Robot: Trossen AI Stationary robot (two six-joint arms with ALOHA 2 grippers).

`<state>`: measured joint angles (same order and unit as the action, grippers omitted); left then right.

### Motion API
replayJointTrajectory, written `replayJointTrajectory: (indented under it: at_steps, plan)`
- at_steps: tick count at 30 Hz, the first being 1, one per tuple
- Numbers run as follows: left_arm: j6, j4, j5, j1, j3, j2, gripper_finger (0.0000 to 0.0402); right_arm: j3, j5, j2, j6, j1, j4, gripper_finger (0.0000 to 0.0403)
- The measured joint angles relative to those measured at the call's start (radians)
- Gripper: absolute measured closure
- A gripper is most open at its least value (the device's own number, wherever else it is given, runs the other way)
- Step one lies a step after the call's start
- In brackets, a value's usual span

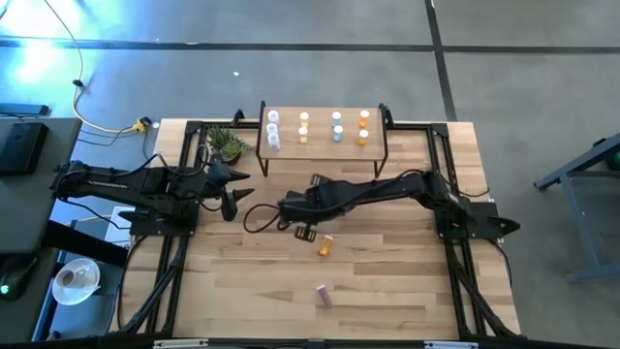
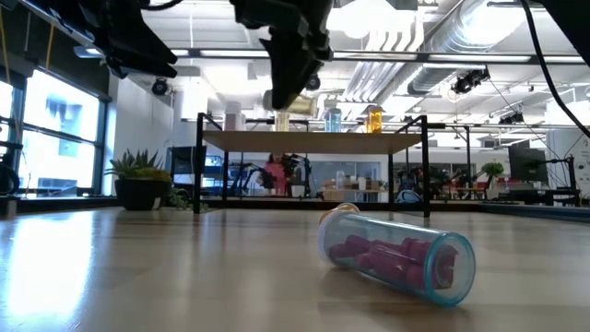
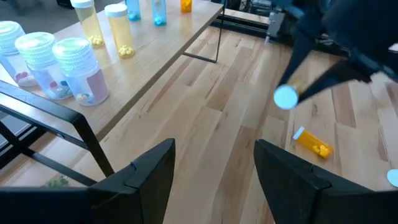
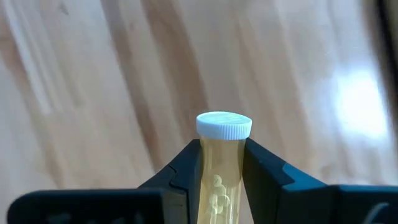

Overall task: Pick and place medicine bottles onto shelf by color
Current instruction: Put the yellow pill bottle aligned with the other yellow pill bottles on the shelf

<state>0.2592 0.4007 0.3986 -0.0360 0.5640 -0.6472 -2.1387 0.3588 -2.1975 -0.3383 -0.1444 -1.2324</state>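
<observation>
Right gripper (image 4: 222, 163) gripping a yellow bottle (image 4: 222, 168), white cap (image 4: 224, 125) sticking out just past the fingertips.

The bottle is showing clear yellow walls with pale pills inside, pinched between both right fingers and hanging above the table (image 1: 387, 281). Left gripper (image 3: 214, 168) is waiting with fingers parted, nothing between them; ahead of them the shelf (image 3: 168, 43) is carrying upright capped bottles. An orange bottle (image 1: 325, 245) and a purple bottle (image 2: 396, 254), pink pills inside, are lying on the table.
</observation>
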Motion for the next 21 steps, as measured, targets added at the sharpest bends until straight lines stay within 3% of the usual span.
replayJointTrajectory:
  at_steps: [6,12,16,21]
  plan:
    - [0.000,-0.001,0.000,0.000,0.000,0.000,0.0192,-0.035,0.062,0.019,0.076,0.000,-0.085,0.0321]
    - [0.000,-0.002,0.001,0.000,0.000,0.000,0.0192,0.018,0.168,0.104,0.044,0.007,-0.143,0.0321]
    - [0.000,-0.003,0.002,0.000,0.000,0.000,0.0192,0.148,0.218,0.189,-0.018,0.006,-0.114,0.0321]
    - [0.000,-0.004,0.004,0.000,0.000,-0.005,0.0192,0.405,0.206,0.329,-0.092,0.004,0.054,0.0321]
